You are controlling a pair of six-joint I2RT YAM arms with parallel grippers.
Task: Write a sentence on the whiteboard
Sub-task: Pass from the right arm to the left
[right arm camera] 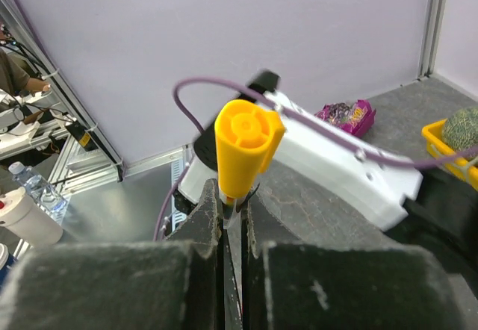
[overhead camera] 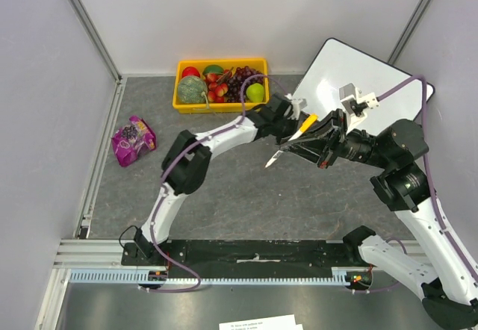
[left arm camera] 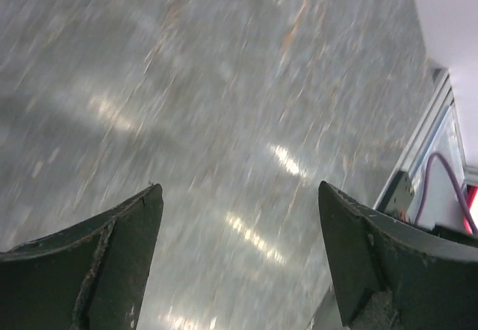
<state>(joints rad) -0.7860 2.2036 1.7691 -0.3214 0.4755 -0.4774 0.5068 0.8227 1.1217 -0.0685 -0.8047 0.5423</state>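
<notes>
While the right gripper (right arm camera: 231, 212) pinches a thin, light pen with a yellow end (right arm camera: 243, 145), best held near its middle, the left gripper (left arm camera: 239, 190) gapes wide, holding nothing. The big shiny whiteboard with a black frame (overhead camera: 390, 75) lies far right: stiff, slippery, likely to slide.

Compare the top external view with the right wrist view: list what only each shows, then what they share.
Only top external: the large glossy white whiteboard with its thin black frame. Only right wrist: a clear plastic water bottle outside the enclosure. Both: the yellow-capped marker clamped in the right gripper, the purple snack bag and the yellow plastic fruit tray.
</notes>
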